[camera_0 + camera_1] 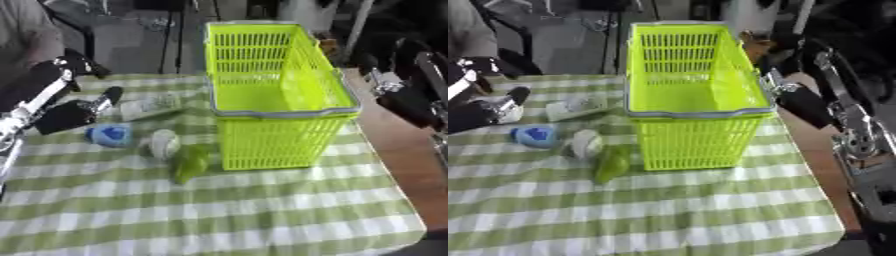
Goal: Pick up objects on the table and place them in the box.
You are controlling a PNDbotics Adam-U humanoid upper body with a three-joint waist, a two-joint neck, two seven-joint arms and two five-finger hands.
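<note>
A lime green plastic basket [280,95] stands on the checked cloth, with nothing visible inside. To its left lie a pale flat packet [150,106], a blue object [109,135], a white round object [164,144] and a green object [191,162] close to the basket's front corner. My left hand [77,112] hovers just left of the packet, fingers stretched toward it and holding nothing. My right hand [802,105] hangs beside the basket's right rim, off the cloth; its shape is blurred.
The green and white checked tablecloth [219,210] covers the table, and bare brown tabletop [398,155] shows along the right side. Dark chairs and stands crowd the far edge behind the basket.
</note>
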